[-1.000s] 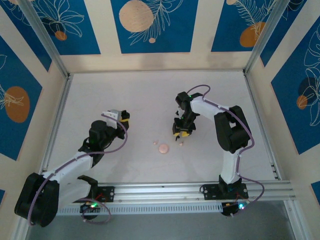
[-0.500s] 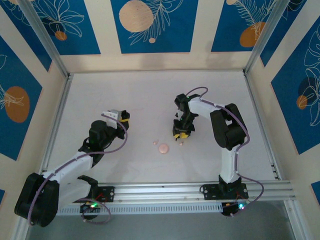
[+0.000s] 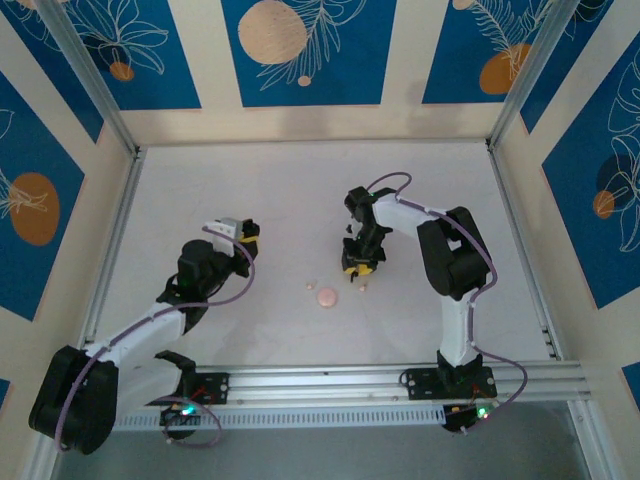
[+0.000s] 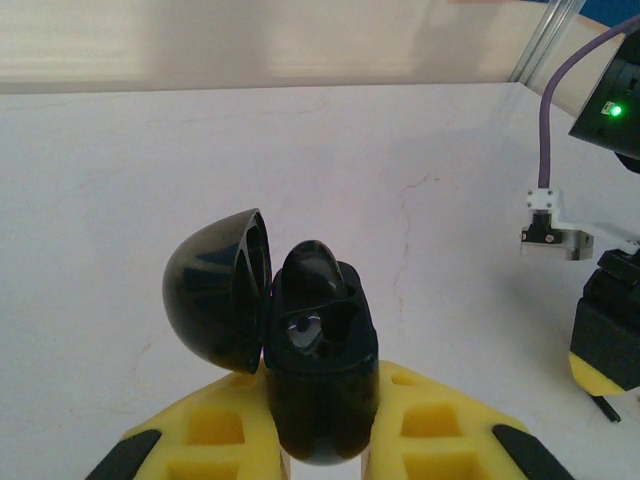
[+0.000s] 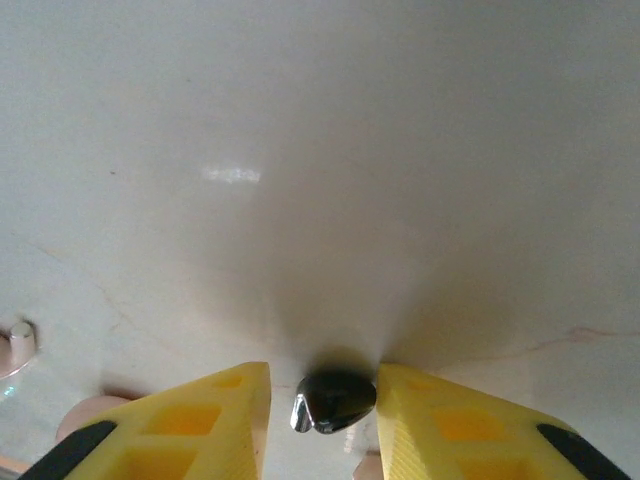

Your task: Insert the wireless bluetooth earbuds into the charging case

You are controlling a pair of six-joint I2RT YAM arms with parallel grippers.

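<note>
A: What changed over the last second?

B: My right arm had swung slightly left, elbow pulled in. The right tool (image 3: 360, 266) stayed over nearly the same patch of tabletop (image 3: 250, 180). The left arm hadn't moved. The pink case (image 3: 327, 296) and the pink buds (image 3: 310, 286) near it lay as before.

A: Where was the black earbud, and how did it lie?

B: The black earbud (image 5: 335, 397) sat between my right tool's fingers (image 5: 215, 410), down at the tabletop. Its long axis ran across the gap, finger to finger. The shiny stem tip pointed at the pad on the wrist view's left, and the rounded head was against the other pad. I couldn't tell whether it was clamped or only flanked.

A: Left side?

B: The left tool (image 4: 320, 425) was clenched on the open black charging case (image 4: 320, 345). The lid (image 4: 215, 295) was hinged back to the view's left. It was well apart from the right tool.
</note>
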